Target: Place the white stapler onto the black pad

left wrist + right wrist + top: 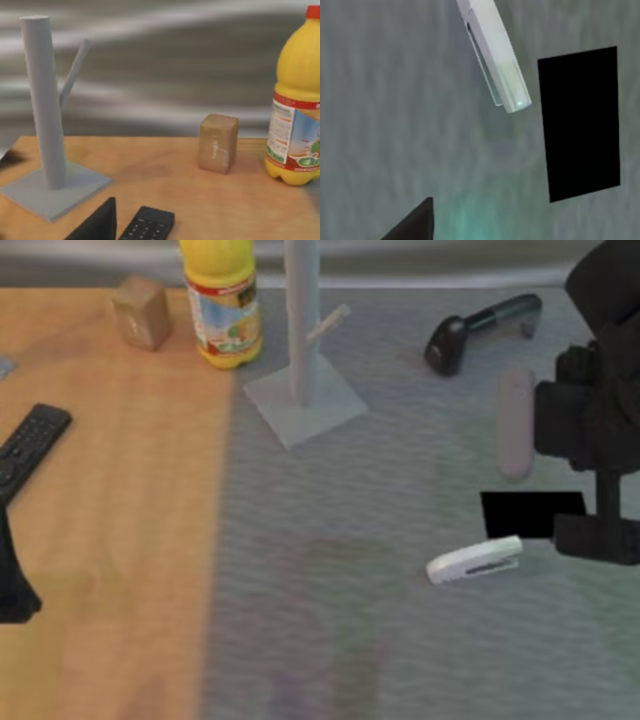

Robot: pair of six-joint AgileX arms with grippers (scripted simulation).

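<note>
Right gripper, grip unclear, hovers beside matte black pad; rounded white stapler adjacent.

On the table's right side the stapler lies just beside the pad, nearer the front, apart from it, with the scanner farther back and the stand, bottle, block and remote leftward.

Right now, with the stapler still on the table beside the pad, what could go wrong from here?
The white stapler lies slanted, its end close to the black pad, so a crooked grasp by the right gripper could nudge it or shift the pad. The grey oblong object lies near the right arm's path and might get bumped.
</note>
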